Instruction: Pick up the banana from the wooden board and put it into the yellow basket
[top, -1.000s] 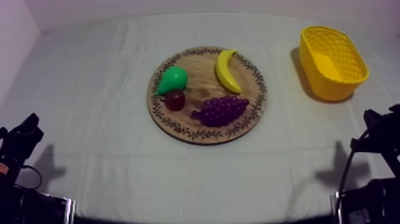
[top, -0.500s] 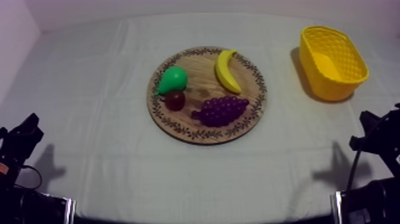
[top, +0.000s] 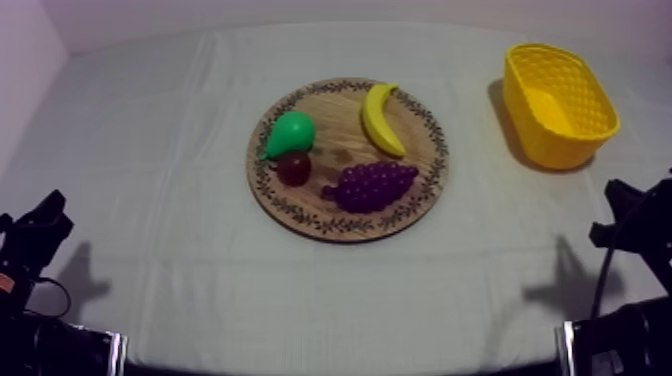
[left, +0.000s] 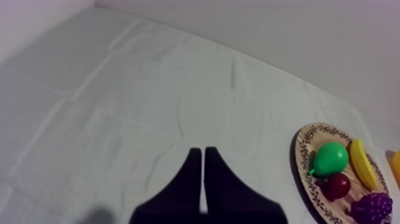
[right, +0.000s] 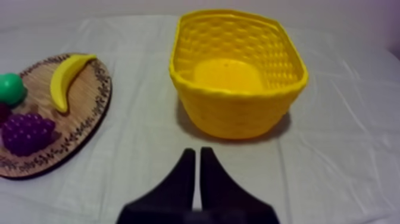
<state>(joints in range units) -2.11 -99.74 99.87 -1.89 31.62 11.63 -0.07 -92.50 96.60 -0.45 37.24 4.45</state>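
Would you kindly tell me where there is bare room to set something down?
Free: the cloth between wooden board and yellow basket, and all along the board's near side. Crowded: the board, with banana, pear, grapes, small red fruit.

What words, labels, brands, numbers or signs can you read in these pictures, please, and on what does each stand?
None: no word, label, brand, number or sign can be read in any view.
The wooden board has a dark leafy pattern round its rim, which is ornament, not writing.
The yellow basket, banana, pear, grapes, small red fruit and cloth are plain.
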